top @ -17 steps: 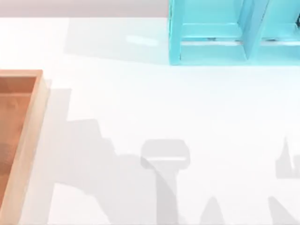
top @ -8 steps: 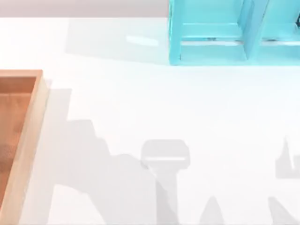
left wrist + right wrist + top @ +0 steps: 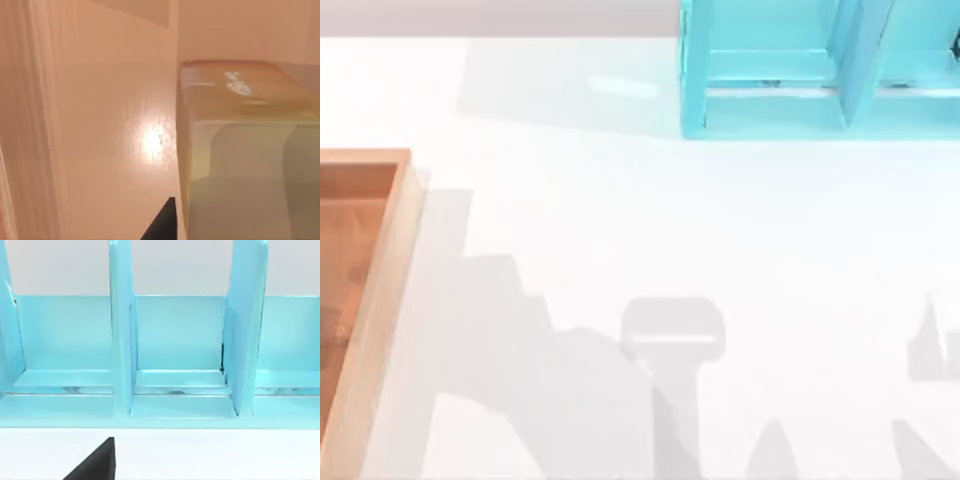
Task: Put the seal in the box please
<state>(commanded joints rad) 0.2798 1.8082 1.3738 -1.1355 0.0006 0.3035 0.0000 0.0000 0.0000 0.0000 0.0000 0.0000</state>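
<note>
One seal (image 3: 240,135), whitish marks unreadable, inside box (image 3: 380,290).

box (image 3: 382,290) — cut off at left edge | seal (image 3: 240,130) — lower part blurred, cropped

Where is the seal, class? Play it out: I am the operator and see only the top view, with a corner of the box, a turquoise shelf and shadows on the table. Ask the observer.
Observer: The left wrist view shows the seal up close, with whitish marks on one face.
Operator: Is it at the box?
Observer: Yes. The orange-brown floor of the box lies behind it, with the pale rim alongside. I cannot tell whether the seal touches the floor.
Operator: What does the right wrist view face?
Observer: It faces the open compartments of the turquoise shelf, which stands on the white table.
</note>
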